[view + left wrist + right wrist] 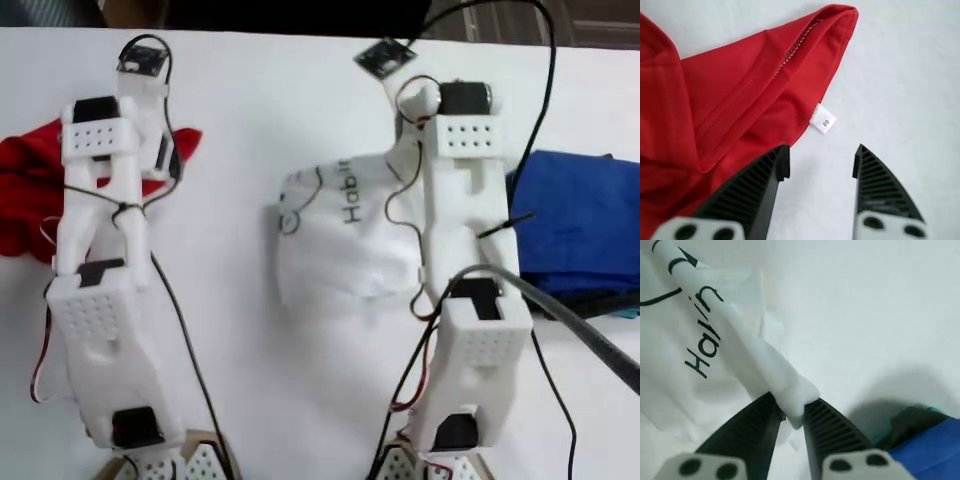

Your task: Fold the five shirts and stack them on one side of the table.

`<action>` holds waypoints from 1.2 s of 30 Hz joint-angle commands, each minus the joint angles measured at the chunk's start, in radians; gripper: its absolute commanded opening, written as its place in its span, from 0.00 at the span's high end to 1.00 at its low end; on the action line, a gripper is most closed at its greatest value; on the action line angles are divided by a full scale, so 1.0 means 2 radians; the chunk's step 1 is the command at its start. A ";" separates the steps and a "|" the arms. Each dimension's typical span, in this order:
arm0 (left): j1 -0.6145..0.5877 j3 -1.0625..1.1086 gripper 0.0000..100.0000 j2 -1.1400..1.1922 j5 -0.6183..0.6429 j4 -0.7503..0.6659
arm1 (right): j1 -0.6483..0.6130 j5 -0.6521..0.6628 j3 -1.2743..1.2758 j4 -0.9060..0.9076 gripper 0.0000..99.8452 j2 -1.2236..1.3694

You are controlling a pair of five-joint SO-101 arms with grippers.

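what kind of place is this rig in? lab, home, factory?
Probably a lab or workshop test bench: the small left arm and right arm with loose cables at a plain white table, with a red shirt, white shirt and blue shirt laid out.

Numbered tag (822, 121) on red shirt (715, 100) (black lettering (702, 334) on white shirt (670, 405)).
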 commanded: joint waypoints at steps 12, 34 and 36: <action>-0.004 -0.002 0.77 -0.006 0.000 -0.005 | 0.007 0.008 -0.142 -0.031 0.93 0.171; -0.005 -0.002 0.77 -0.006 0.000 -0.005 | -0.125 -0.077 -0.256 0.023 0.91 0.231; -0.005 -0.002 0.77 -0.006 0.000 -0.005 | -0.136 -0.077 -0.255 0.023 0.88 0.253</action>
